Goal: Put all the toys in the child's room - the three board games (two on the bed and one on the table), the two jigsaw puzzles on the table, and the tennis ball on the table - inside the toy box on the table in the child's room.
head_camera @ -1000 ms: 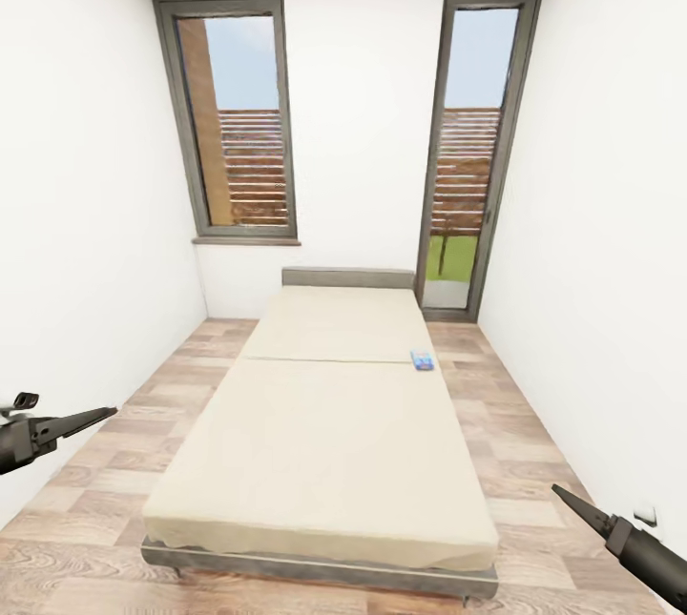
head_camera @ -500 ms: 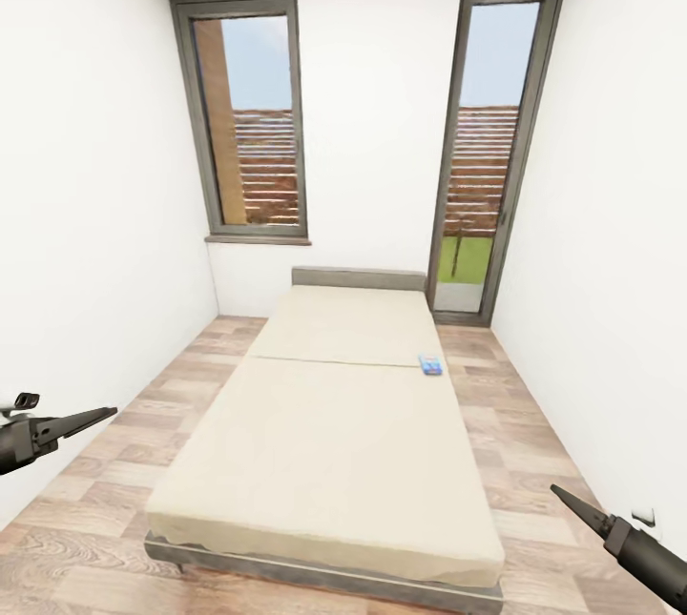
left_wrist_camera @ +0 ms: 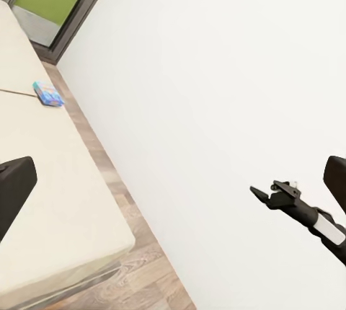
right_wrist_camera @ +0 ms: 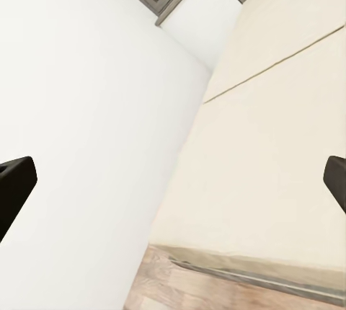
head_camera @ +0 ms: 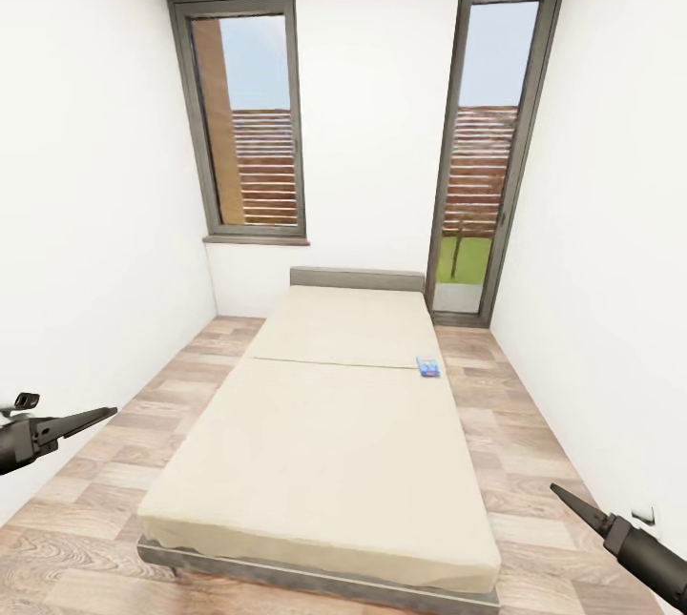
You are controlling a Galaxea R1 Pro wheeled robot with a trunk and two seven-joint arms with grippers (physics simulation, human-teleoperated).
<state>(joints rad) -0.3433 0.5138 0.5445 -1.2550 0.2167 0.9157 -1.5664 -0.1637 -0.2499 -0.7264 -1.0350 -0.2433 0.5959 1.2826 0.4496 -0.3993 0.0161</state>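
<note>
While the robot stood at the foot of the bed (head_camera: 324,443) in the head view, the one board game (head_camera: 428,366) to be seen lay flat on the mattress, well ahead of both grippers and nearer the right gripper's side than the left's. The left gripper (head_camera: 93,417) and the right gripper (head_camera: 568,500) hung low and wide of the bed with nothing between the fingers; each showed as a single dark taper, so the jaws looked pressed together there. In the left wrist view, the board game (left_wrist_camera: 47,94) sat far beyond the gripper's dark fingers (left_wrist_camera: 13,189), which stood at opposite edges of the frame, apparently spread; the right gripper (left_wrist_camera: 277,193) hung across the way, near the white wall. In the right wrist view, the fingers (right_wrist_camera: 14,184) likewise stood far apart over bare mattress (right_wrist_camera: 274,144), so I cannot tell either gripper's true state. I judged the step to be the approach to the bed; the next move would call for driving alongside until the game came within the right arm's reach.
</note>
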